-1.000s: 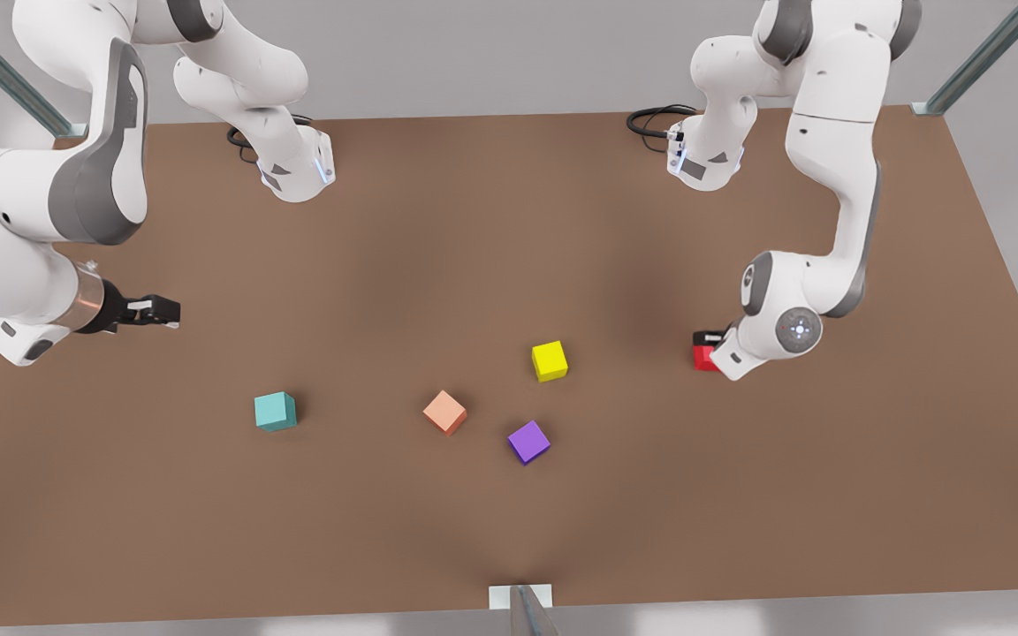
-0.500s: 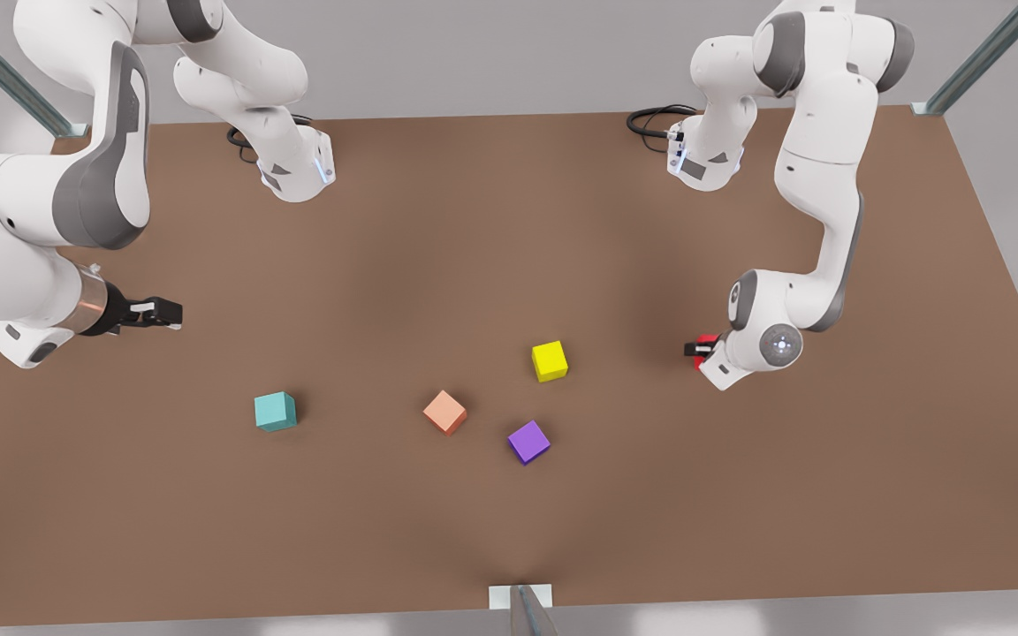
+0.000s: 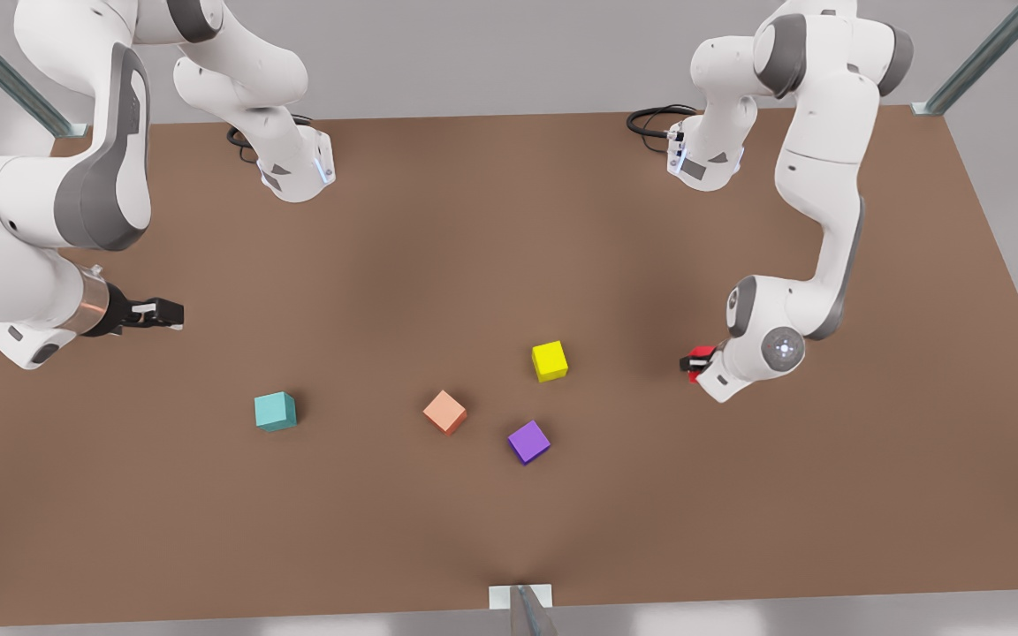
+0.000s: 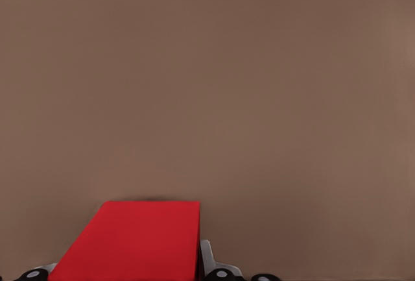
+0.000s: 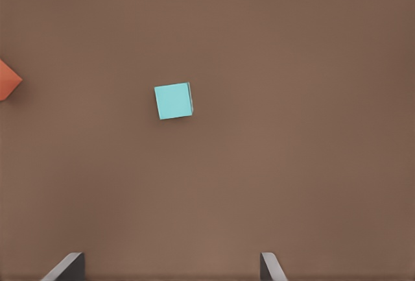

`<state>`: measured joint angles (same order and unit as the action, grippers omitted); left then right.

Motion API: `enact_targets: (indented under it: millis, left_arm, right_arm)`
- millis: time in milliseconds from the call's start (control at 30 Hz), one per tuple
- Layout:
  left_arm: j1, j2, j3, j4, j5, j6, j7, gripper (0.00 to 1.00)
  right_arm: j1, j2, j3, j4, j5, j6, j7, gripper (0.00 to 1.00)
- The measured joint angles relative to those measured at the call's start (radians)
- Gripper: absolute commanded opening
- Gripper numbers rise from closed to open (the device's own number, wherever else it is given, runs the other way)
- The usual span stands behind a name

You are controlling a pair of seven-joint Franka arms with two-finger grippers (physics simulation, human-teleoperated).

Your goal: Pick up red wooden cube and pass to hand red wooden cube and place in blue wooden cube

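We see a brown table (image 3: 474, 221) carrying three loose cubes near its middle. The yellow cube (image 3: 550, 360) sits farthest back of them. The salmon-orange cube (image 3: 445, 412) lies at about eight o'clock from the yellow one, well apart, turned corner-on. The purple cube (image 3: 529, 442) rests at about four o'clock from the salmon-orange cube, near it but not touching, and roughly at six o'clock from the yellow cube. We also see black cables (image 3: 655, 120) coiled at the table's far edge

Both arms are glossy white with grey joint bands; black cables coil at their bases. Behind each black gripper sits a white wrist, one with a metallic ring.
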<state>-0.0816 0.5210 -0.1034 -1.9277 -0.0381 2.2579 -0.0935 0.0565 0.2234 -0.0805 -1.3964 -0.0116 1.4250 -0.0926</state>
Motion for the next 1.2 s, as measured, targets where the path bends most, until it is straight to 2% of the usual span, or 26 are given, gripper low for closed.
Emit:
enact_targets:
  millis: [33,133,233,367,533,933,1200]
  left_arm:
    - [0.000,0.008,-0.028,0.093,-0.047,-0.049,0.000,0.67]
    - [-0.003,0.181,-0.162,0.514,-0.337,-0.261,0.001,0.67]
    - [-0.003,0.336,-0.255,0.692,-0.667,-0.359,0.020,0.67]
    - [-0.011,0.418,-0.374,0.727,-0.885,-0.365,0.058,0.67]
    - [-0.028,0.483,-0.419,0.757,-0.966,-0.274,0.116,0.67]
    - [-0.041,0.523,-0.442,0.774,-0.992,-0.123,0.258,0.68]
    - [-0.043,0.548,-0.465,0.806,-0.997,-0.102,0.352,0.67]
  right_arm:
    - [0.000,0.006,0.000,-0.001,0.001,0.000,-0.001,1.00]
    - [-0.034,0.123,-0.005,0.011,0.111,-0.004,-0.050,1.00]
    - [-0.071,0.339,0.005,0.069,0.389,-0.033,-0.177,1.00]
    - [-0.063,0.549,0.095,0.143,0.779,-0.052,-0.412,1.00]
    - [0.011,0.620,0.125,0.186,1.049,0.031,-0.732,1.00]
    - [0.129,0.647,0.126,0.167,1.285,0.331,-1.387,1.00]
    - [0.186,0.646,0.128,0.089,1.448,0.409,-1.657,1.00]
